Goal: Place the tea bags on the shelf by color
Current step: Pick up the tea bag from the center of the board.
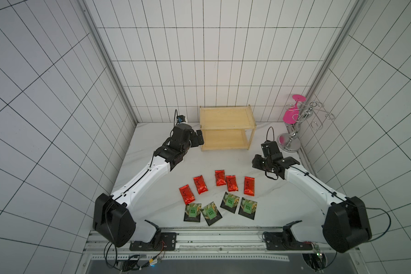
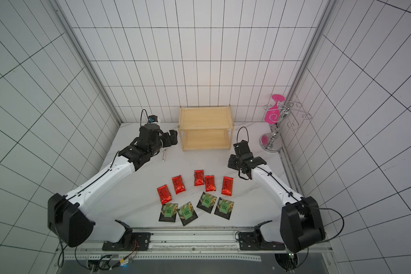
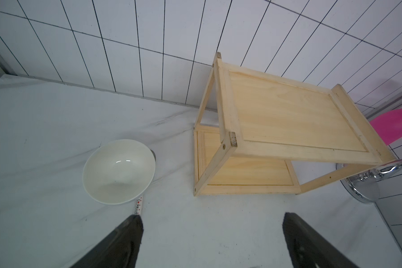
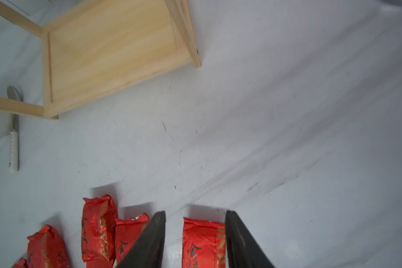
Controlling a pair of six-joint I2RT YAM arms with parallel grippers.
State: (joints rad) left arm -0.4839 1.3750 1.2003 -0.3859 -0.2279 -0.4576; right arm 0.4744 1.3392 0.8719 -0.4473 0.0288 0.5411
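The move ahead turns on the right gripper (image 4: 195, 212) and the rightmost red tea bag (image 4: 202, 241). In the right wrist view that packet lies flat on the worktop (image 1: 223, 161) between the two fingers, its long axis running the way they point, so the jaws face its short width. The jaws stand partly apart and hold nothing. The gap looks a little wider than the packet.

In a top view the gripper (image 1: 259, 163) hangs above the worktop, nearer the back edge and the right edge than the packet (image 1: 249, 186). So the packet lies below it and a little towards the front edge.

This packet ends a row of five red ones across the middle of the worktop. The four black tea bags (image 1: 248, 208) lie nearer the front edge.

The shelf (image 1: 226, 118) stands at the middle of the back edge with both boards bare.

The left gripper (image 1: 199, 137) is wide open and empty beside the shelf's left end, well apart from every packet. I judge the right arm much the nearer for this pick.
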